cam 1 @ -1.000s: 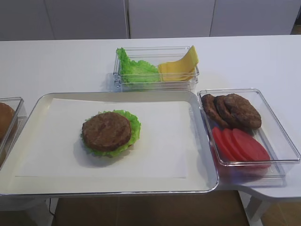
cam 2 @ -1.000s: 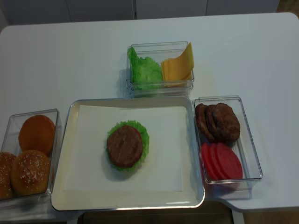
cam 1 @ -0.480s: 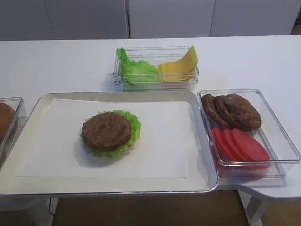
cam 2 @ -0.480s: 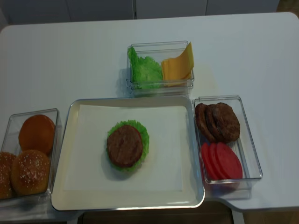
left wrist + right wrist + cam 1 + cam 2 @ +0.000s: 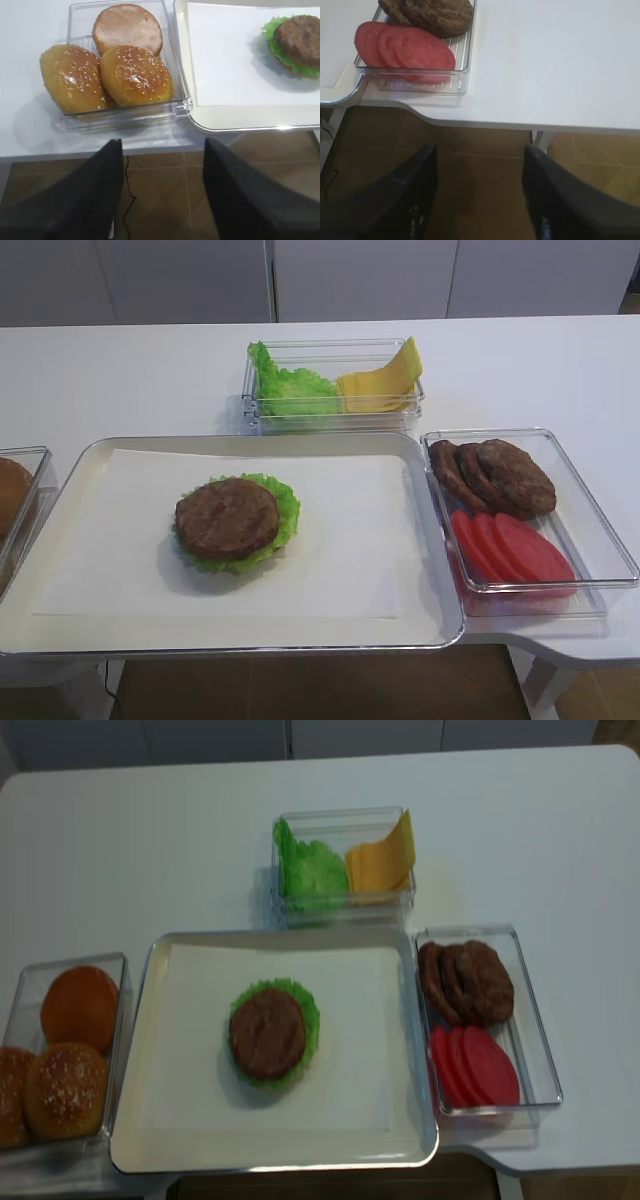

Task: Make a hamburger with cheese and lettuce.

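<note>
Nothing on the table has moved since the earlier pictures: the hamburger (image 5: 236, 523) lies at the same place on the white paper of the tray (image 5: 440, 632), left of the middle, with a brown patty on top and a green frilly rim under it. Both grippers hang just past the table edge, over the brown floor. The left gripper (image 5: 162, 192) has its fingers wide apart and holds nothing; the right gripper (image 5: 479, 192) is the same. Behind the tray, one clear box (image 5: 330, 418) holds the lettuce (image 5: 285, 388) on the left and the cheese (image 5: 380, 385) leaning on the right. The right box (image 5: 600, 550) holds loose patties (image 5: 495, 475) and tomato slices (image 5: 515, 548). The left box (image 5: 75, 122) holds three buns (image 5: 135, 75).
</note>
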You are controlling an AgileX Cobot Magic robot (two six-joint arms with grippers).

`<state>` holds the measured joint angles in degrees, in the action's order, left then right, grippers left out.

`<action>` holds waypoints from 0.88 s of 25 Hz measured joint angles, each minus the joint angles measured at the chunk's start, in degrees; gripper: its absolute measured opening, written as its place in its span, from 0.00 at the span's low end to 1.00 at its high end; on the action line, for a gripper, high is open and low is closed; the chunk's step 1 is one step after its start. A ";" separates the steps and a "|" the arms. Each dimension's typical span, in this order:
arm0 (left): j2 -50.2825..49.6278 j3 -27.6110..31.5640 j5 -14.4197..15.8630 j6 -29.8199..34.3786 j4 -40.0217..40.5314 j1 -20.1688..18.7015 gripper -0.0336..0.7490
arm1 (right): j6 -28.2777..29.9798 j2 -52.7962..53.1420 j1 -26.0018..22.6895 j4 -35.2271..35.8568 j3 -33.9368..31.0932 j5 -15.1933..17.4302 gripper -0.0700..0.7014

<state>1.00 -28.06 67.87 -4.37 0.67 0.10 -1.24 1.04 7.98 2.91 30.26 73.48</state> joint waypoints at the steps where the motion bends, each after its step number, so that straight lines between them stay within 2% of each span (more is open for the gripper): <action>1: 0.00 0.00 0.00 0.00 0.00 0.00 0.53 | 0.00 0.00 0.00 0.12 -0.27 -0.35 0.62; 6: 0.00 0.00 0.00 0.00 0.00 0.00 0.53 | 2.93 0.00 0.00 0.43 -1.05 -5.09 0.62; 11: 0.00 0.00 0.00 0.00 0.00 0.00 0.53 | 6.24 0.00 0.00 1.06 -2.64 -7.26 0.62; 22: 0.00 0.00 0.00 0.00 0.00 0.00 0.53 | 2.48 0.00 0.00 0.73 -2.91 -7.84 0.62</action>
<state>1.00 -28.06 67.87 -4.37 0.67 0.10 1.24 1.04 7.98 3.64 27.35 65.64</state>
